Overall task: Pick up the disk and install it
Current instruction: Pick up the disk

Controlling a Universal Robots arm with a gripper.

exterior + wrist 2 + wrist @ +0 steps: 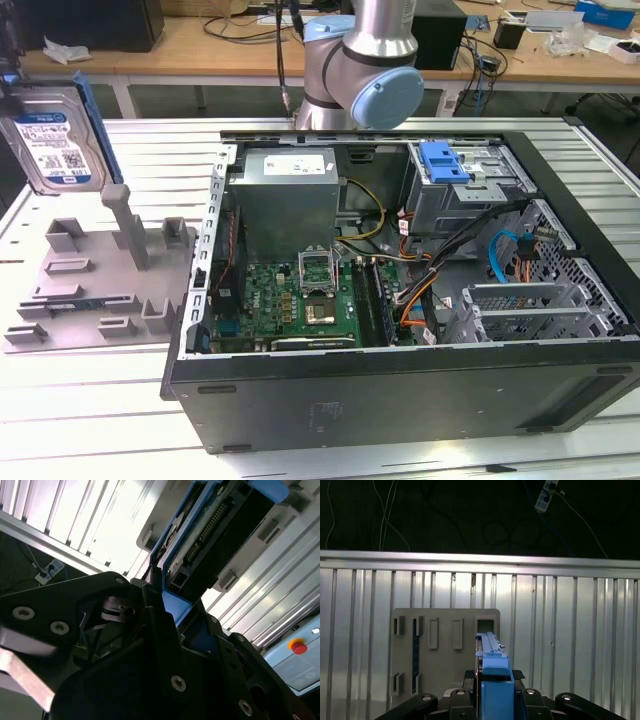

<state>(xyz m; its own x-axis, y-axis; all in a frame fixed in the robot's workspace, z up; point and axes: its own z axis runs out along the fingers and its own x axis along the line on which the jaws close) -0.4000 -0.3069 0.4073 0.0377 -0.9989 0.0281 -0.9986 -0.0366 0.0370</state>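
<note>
The disk point(55, 135), a silver hard drive with a white-and-blue label and a blue carrier frame, hangs upright in the air at the exterior view's far left, above the grey fixture plate point(90, 280). In the first wrist view the disk point(491, 662) is seen edge-on, with my gripper point(492, 700) shut on its blue frame and the fixture plate point(445, 650) well below it. In the second wrist view the black fingers point(160, 630) clamp the blue frame of the disk point(215, 535), whose connector end shows.
An open computer case point(400, 400) lies on the slatted metal table, to the exterior view's right of the fixture plate. Inside it, a grey drive cage with a blue latch point(445, 165) sits at the far right. The arm's base point(360, 60) stands behind the case.
</note>
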